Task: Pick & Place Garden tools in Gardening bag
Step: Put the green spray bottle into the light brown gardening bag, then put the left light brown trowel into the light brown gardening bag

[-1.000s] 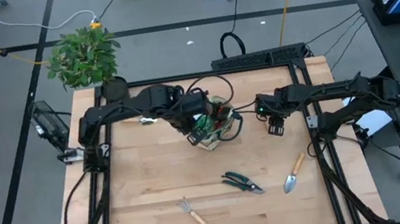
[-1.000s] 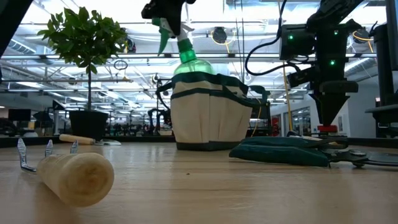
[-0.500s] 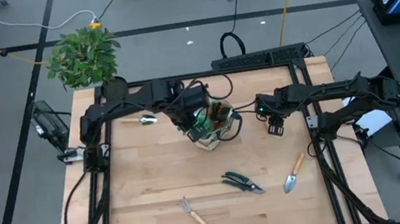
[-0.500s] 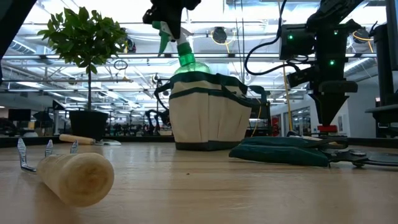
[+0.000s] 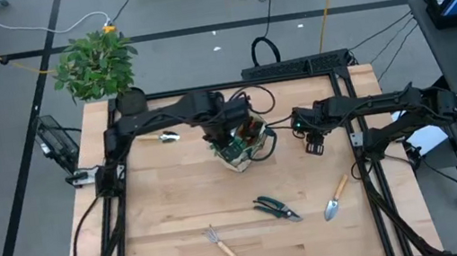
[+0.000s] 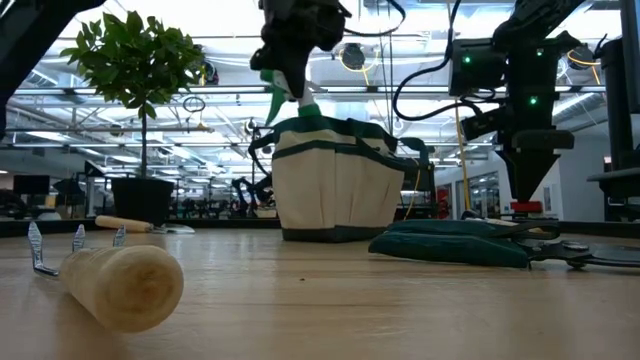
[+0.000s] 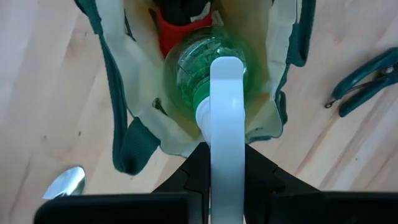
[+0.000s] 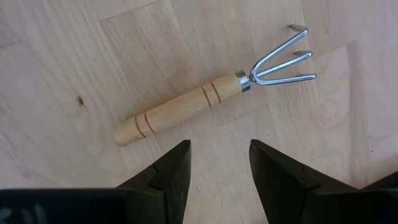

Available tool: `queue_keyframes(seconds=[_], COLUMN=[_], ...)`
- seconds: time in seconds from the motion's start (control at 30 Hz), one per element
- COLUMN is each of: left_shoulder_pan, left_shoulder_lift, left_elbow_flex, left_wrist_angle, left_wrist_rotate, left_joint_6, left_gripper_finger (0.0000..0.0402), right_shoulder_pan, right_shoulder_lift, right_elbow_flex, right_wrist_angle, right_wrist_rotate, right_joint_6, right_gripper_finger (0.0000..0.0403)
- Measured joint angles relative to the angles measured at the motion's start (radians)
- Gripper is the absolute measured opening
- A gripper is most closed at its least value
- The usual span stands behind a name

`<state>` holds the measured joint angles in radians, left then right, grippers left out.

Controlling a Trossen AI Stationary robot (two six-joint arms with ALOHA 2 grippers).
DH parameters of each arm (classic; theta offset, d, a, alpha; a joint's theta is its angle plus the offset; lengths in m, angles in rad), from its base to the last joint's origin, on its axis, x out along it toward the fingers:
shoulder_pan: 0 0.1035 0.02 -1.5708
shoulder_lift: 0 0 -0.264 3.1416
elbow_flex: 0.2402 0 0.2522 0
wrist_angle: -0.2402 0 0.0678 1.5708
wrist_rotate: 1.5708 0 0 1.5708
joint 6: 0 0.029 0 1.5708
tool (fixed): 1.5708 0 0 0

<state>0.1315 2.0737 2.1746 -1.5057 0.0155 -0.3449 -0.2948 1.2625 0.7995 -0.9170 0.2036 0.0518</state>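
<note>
The left pincer (image 7: 228, 186) is clenched on the white trigger head of the green plastic sprayer bottle (image 7: 208, 74), whose body sits down inside the round beige canvas gardening bag with dark green trim (image 5: 240, 144), near the middle of the pale wooden bench (image 5: 169, 218). The bottle looks light and rigid but smooth, so the narrow neck under the head seems the safest hold, while the soft bag could slump or shift if nudged. The left arm reaches across from its side, wrist pointing straight down over the bag. The right pincer (image 8: 217, 165) hangs released, jaws apart, beside the bag over bare bench. Dark pruning shears (image 5: 275, 208), a wooden-handled silver trowel (image 5: 336, 198) and a small wooden-handled rake (image 5: 221, 244) lie on the bench nearer its front.
</note>
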Motion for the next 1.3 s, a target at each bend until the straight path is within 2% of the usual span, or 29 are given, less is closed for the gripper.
queue_keyframes(seconds=[0.27,0.53,1.03,1.3], left_shoulder_pan=[0.005,0.005,0.008,0.007], left_shoulder_lift=[0.003,0.003,-0.031,-0.15], left_elbow_flex=[0.0,0.0,0.027,0.035], left_wrist_angle=[0.04,0.042,-0.014,-0.067], left_wrist_rotate=[0.013,0.013,0.062,-0.047], left_joint_6=[0.0,-0.003,-0.005,-0.112], left_gripper_finger=[0.0055,0.0119,0.0203,0.0207], right_shoulder_pan=[0.0,0.0,0.0,0.0], right_shoulder_lift=[0.0,0.0,0.0,0.0], right_elbow_flex=[0.0,0.0,0.0,0.0], right_wrist_angle=[0.0,0.0,0.0,0.0], right_wrist_rotate=[0.0,0.0,0.0,0.0], right_joint_6=[0.0,0.0,0.0,0.0], right_gripper_finger=[0.0157,0.0157,0.0157,0.0157])
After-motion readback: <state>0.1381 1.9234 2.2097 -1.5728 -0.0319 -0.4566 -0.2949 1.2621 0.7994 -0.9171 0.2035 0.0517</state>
